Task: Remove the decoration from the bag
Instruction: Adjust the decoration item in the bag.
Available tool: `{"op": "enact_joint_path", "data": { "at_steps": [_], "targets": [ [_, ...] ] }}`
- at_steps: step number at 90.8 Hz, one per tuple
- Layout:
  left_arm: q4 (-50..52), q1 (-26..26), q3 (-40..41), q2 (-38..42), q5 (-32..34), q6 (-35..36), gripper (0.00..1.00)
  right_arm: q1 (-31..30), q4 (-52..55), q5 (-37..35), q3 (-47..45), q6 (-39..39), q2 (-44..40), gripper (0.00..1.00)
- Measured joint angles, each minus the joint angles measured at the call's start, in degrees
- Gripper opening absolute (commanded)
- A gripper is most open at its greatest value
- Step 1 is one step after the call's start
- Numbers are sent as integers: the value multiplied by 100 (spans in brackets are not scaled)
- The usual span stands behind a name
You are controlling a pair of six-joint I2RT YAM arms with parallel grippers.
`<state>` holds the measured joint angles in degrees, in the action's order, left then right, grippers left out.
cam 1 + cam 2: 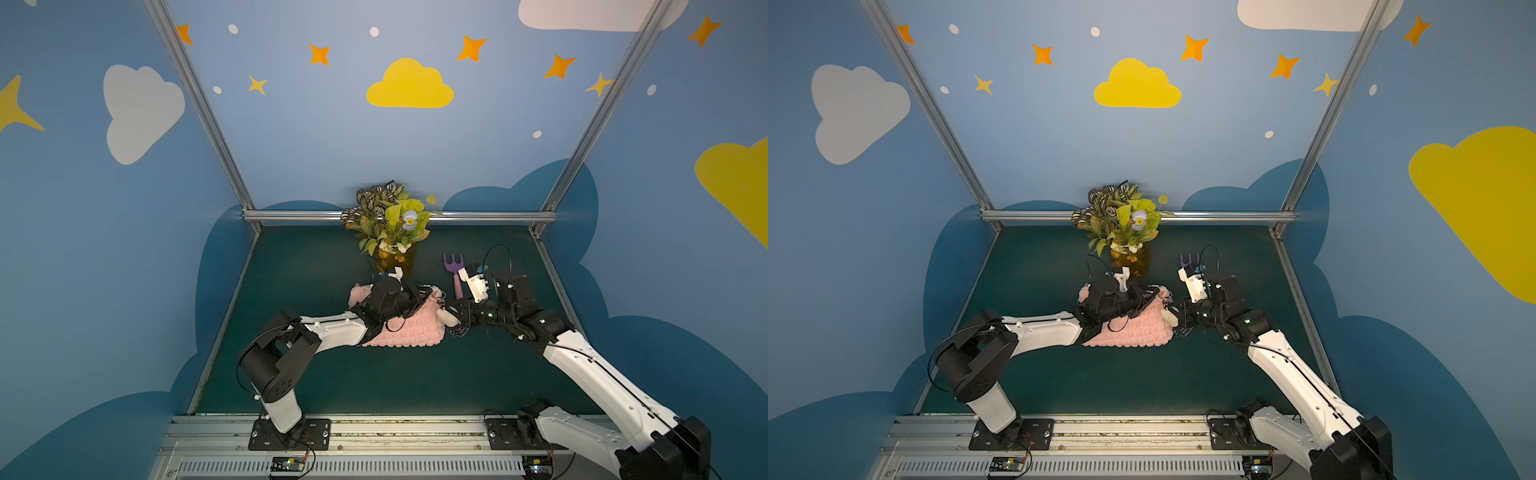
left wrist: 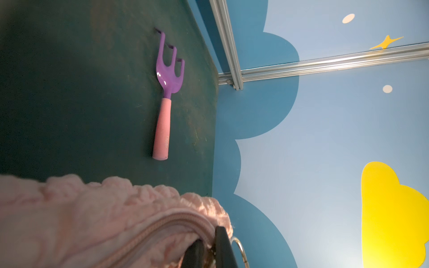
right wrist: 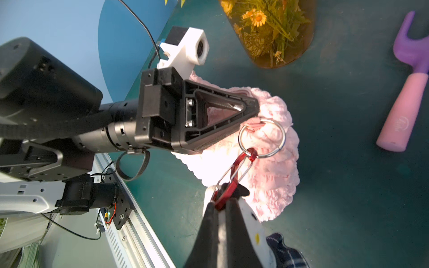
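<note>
Decoration (image 3: 254, 228): small white plush cat head with a dark plaid dress. It lies just beside the right end of the bag, near the middle of the table. A red clip (image 3: 233, 178) hooked through a metal ring (image 3: 268, 120) joins it to the bag.
Bag (image 3: 274, 176): soft pink bumpy knit pouch, flat on the green table (image 1: 374, 382). The ring hangs from a small pink tab at the bag's top corner.
Right gripper (image 3: 220, 204): jaws closed tight on the lower end of the red clip, with the cat head pressed alongside.
Left gripper (image 3: 256, 108): jaws closed, pinching the bag's zip edge right by the tab, apparently to steady it.
Step in hand: both grips look set. The unhooking is not yet done, since clip and ring are linked.
Next move: it likely calls for working the clip off the ring while the bag is held firm. A plain pull would probably drag the bag along.
Count: one decoration, one bag, one clip, one ring, two grippers, one purple-and-pink toy fork (image 2: 163, 120), one amber vase (image 3: 290, 46) of leaves.
</note>
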<state>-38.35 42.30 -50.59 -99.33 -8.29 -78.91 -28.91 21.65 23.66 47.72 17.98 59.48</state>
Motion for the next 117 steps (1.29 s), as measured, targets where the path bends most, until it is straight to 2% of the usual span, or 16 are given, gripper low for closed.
{"op": "enact_joint_path", "data": {
  "at_steps": [6, 17, 22, 35, 58, 80, 100, 117],
  "targets": [
    [-184, -63, 0, -68, -179, 114, 2, 0, -66, 2, -146, 37, -35, 0],
    [-671, -227, -96, -282, -697, 365, 2, 4, -173, -2, -369, 155, -46, 44],
    [-931, -317, -173, -407, -977, 481, 2, 7, -175, -2, -452, 168, -74, 55],
    [-1405, -612, -330, -601, -1790, 817, 2, 72, -175, -55, -601, 332, -332, 62],
    [-1593, -938, -527, -608, -3276, 1475, 2, 708, -699, 208, -619, 828, -778, 61],
    [-1123, -1027, -866, -595, -4428, 2175, 2, 1099, -1235, 997, -420, 1294, -254, 52],
    [-645, -1067, -942, -490, -4809, 2669, 2, 1143, -1556, 1569, -358, 1558, 22, 39],
    [-424, -1080, -942, -426, -4896, 2876, 2, 1145, -1674, 1818, -358, 1657, -15, 36]
  ]
}}
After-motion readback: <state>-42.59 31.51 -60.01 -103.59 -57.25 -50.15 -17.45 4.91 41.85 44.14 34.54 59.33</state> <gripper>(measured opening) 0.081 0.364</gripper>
